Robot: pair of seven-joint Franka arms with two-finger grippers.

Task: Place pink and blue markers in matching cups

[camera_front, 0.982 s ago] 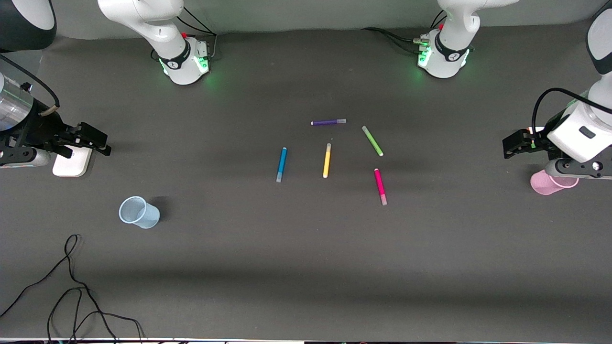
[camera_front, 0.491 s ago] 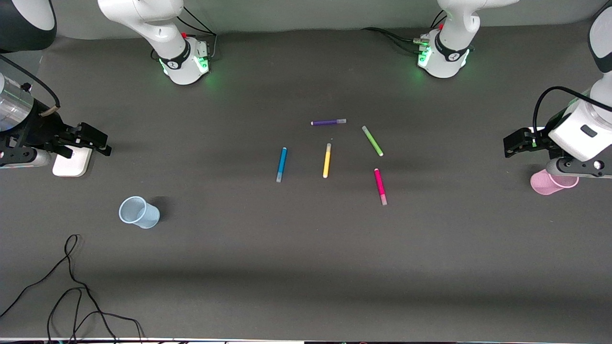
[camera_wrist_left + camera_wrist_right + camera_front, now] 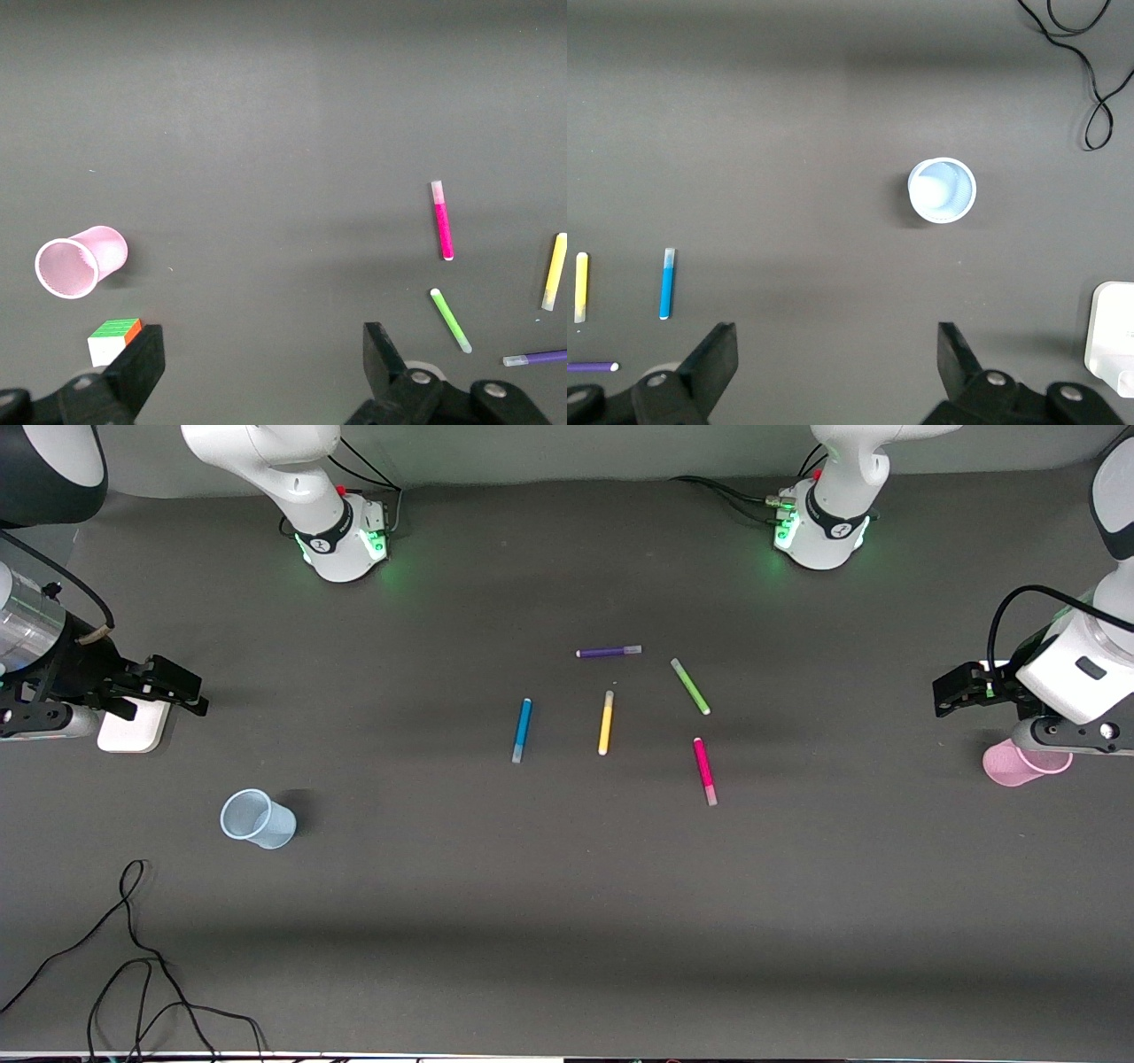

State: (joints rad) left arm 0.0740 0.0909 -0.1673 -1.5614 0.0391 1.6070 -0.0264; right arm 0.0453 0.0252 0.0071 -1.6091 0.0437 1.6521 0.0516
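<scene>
Hovering at the two ends of the table, both my grippers are spread wide and hold nothing. My right gripper (image 3: 182,691) hangs over a white block (image 3: 133,731) at the right arm's end; my left gripper (image 3: 952,691) hangs at the left arm's end, above the upright pink cup (image 3: 1014,764), with a multicoloured cube (image 3: 113,340) just beside that cup. The blue cup (image 3: 257,819) stands upright toward the right arm's end, nearer the front camera than the white block. The blue marker (image 3: 522,730) and pink marker (image 3: 705,771) lie flat mid-table, well apart from both cups, with a yellow pen (image 3: 606,723) between them and green (image 3: 690,686) and purple (image 3: 609,652) pens farther from the camera.
</scene>
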